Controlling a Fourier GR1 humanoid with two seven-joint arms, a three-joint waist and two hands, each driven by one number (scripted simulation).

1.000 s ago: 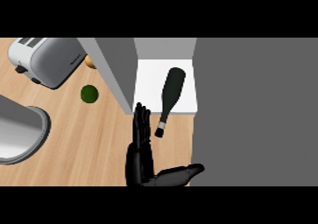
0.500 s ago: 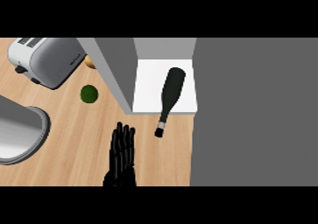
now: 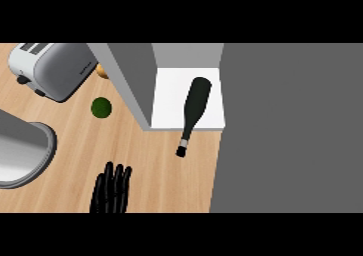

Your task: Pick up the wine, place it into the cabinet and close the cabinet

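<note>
The dark wine bottle [image 3: 194, 107] lies on its side, with its body on the white cabinet shelf [image 3: 168, 95] and its neck and cap sticking out over the wooden counter [image 3: 162, 170]. My left hand [image 3: 111, 190] shows at the lower edge, left of and below the bottle's cap and apart from it. Its fingers are straight, pointing up the view, and it holds nothing. A grey upright cabinet panel [image 3: 134, 82] borders the shelf on the left. My right hand does not show.
A wide grey surface [image 3: 291, 130] fills the right side beside the shelf. A silver toaster [image 3: 55, 67] stands at the upper left, with a green round fruit [image 3: 101, 107] below it. A grey rounded vessel [image 3: 21, 155] sits at the left edge.
My left hand has drawn back down and to the left, away from the bottle's neck. The bottle has not moved.
</note>
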